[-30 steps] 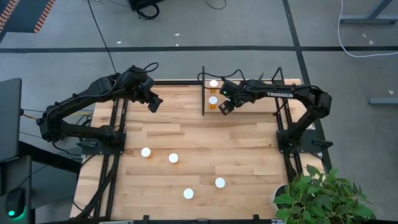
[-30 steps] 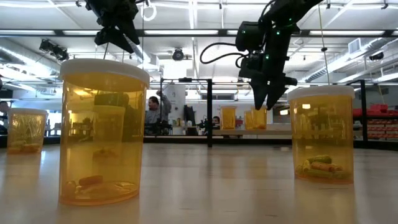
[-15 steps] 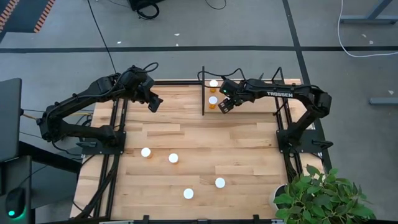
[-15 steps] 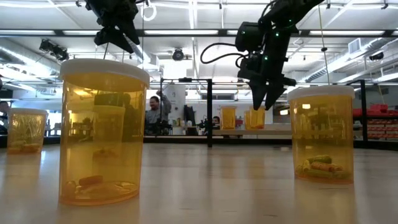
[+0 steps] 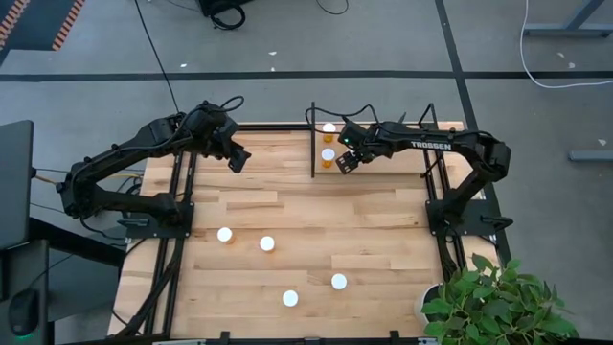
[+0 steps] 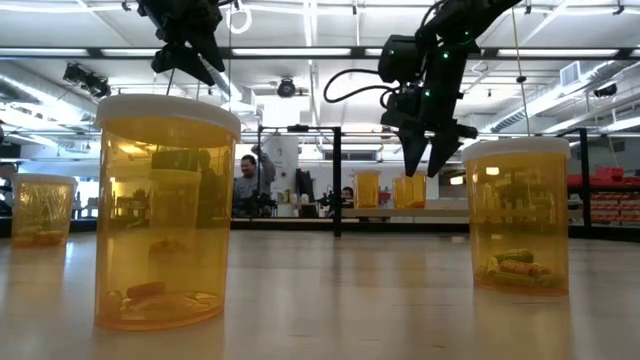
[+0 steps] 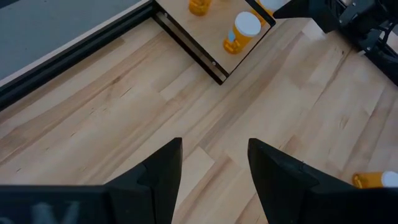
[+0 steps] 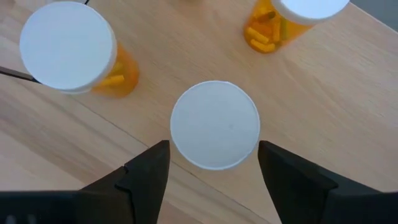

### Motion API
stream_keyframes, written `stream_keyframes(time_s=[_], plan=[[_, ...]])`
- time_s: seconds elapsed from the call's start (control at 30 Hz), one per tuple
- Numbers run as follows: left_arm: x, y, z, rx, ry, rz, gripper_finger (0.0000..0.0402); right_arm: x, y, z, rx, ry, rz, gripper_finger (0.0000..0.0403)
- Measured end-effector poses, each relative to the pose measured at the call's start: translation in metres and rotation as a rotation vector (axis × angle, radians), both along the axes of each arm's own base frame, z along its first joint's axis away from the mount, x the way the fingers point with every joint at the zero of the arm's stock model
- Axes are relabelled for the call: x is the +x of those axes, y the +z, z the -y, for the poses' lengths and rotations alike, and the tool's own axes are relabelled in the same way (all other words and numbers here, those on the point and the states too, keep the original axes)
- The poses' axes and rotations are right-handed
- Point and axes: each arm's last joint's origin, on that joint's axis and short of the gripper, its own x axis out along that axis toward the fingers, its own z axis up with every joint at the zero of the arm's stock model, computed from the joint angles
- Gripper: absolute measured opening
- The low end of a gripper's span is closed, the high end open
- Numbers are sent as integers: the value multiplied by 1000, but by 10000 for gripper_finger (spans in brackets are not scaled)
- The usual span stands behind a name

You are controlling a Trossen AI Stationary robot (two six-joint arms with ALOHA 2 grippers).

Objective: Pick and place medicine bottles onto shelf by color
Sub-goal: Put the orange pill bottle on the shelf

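The left gripper hangs above the worktop's far left part, its two dark fingers parted with bare planks between them and nothing in their grasp. The right gripper hovers over the shelf at the worktop's far edge, right of centre. Its fingers stand apart on either side of a bottle's white cap, with a gap showing on both sides, so they do not clasp it.

The shelf is a smooth pale plywood panel framed by thin black metal bars. Two medicine bottles stand near its left bar, one behind the other; the right wrist view shows three capped bottles close together under that gripper. Four more bottles stand well apart on the worktop's near half: one towards the left edge, one just right of it, one near the front edge, one right of centre.

The bottles are translucent orange cylinders with round white caps, holding small capsules. The worktop is striped, planked wood. A green plant sits by its near right corner.
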Motion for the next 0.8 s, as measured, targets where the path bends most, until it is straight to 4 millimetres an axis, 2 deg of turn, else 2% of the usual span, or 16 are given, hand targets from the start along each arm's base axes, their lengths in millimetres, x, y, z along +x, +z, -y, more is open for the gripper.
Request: stream_keyframes(time_s=[0.2,0.37,0.47,0.6,0.8], plan=[[0,0,0,0,0,0,190,-5,6,-3,15,-17,12,275],[0,0,1,1,-5,0,195,-14,22,-15,63,-40,63,282],[1,0,1,0,-17,3,205,-16,33,-30,98,-21,124,283],[2,2,0,13,-17,28,221,-13,43,-61,126,58,176,281],[8,8,-2,35,-4,113,236,-4,44,-109,171,184,187,276]])
